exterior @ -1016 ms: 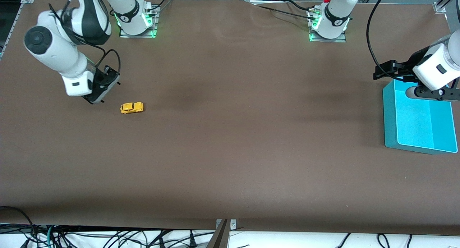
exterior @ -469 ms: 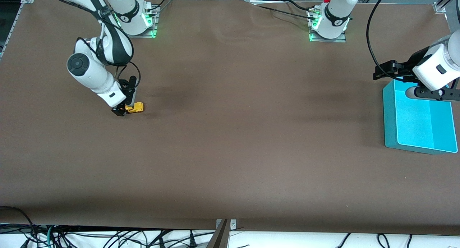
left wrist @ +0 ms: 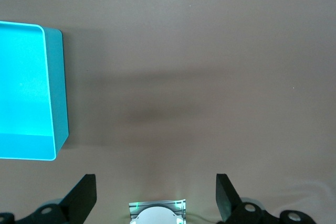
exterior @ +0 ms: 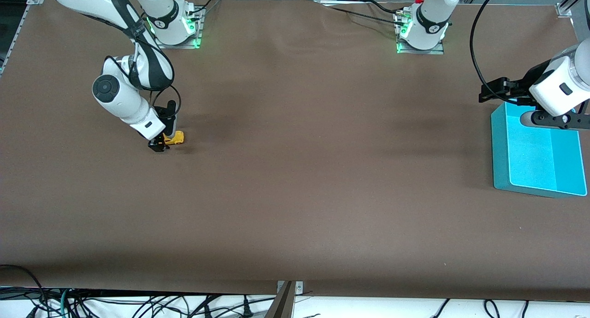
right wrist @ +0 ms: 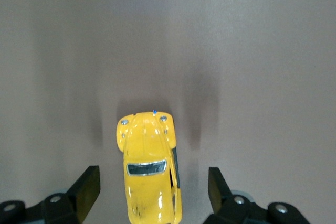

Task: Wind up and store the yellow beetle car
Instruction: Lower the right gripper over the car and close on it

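Note:
The yellow beetle car (exterior: pixel 175 138) sits on the brown table toward the right arm's end. My right gripper (exterior: pixel 162 143) is down over the car's rear, open, with one finger on each side and clear gaps. In the right wrist view the car (right wrist: pixel 150 174) lies between the two fingers (right wrist: pixel 86 188), nose pointing away from the wrist. My left gripper (exterior: pixel 530 108) is open and empty, held above the farther edge of the teal bin (exterior: pixel 500 152); the left wrist view shows the bin (left wrist: pixel 55 103) beside bare table.
The teal bin stands at the left arm's end of the table. The right arm's base (exterior: pixel 173 23) and the left arm's base (exterior: pixel 421 27) stand along the table's farther edge. Brown table (exterior: pixel 322 170) spreads between car and bin.
My right arm swung in and came down over the car, which has stayed in place. Over the last half second it shifted slightly. The left arm has not moved.

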Controlling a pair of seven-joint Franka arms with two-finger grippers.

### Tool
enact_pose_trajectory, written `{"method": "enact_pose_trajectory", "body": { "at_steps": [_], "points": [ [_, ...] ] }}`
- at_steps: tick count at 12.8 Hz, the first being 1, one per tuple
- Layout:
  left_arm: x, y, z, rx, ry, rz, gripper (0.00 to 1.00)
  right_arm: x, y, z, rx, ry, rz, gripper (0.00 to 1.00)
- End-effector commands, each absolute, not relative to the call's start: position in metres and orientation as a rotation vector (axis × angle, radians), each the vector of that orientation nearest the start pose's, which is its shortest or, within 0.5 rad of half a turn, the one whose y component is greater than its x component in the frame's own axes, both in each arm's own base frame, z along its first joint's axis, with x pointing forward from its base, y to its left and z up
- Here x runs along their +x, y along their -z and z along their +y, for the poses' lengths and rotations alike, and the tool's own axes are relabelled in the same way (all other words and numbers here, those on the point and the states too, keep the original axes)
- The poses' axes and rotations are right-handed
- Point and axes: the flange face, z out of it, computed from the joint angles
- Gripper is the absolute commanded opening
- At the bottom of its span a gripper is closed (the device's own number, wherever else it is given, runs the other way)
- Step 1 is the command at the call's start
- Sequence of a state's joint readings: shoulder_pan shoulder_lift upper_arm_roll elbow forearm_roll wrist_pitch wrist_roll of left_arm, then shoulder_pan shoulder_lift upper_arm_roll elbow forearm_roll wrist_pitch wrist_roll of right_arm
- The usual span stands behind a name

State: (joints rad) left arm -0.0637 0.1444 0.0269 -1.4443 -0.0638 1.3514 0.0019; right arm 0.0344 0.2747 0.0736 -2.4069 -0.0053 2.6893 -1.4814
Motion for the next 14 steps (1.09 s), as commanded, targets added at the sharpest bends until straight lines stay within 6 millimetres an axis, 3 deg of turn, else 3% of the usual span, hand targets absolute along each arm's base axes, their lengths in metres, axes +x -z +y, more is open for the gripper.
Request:
{"method": "enact_pose_trajectory", "body": {
  "at_steps": [1,7,14],
  "points": [
    [0.5739,-0.5883,-0.0305,-3.175,-0.366,0.067,1.00,0.4908,-0.1967,0.0475,2.201,-0.031,2.259,0.65],
    [0.5739,-0.5884,-0.0307,-3.177,-0.366,0.069,1.00,0.4906,-0.1965,0.0475,2.203,-0.029,2.258,0.06],
    [0.5738,-0.5884,-0.0315,-3.177,-0.366,0.072,1.00,0.4934,-0.1925,0.0437,2.295,-0.044,2.199,0.00]
  ]
}}
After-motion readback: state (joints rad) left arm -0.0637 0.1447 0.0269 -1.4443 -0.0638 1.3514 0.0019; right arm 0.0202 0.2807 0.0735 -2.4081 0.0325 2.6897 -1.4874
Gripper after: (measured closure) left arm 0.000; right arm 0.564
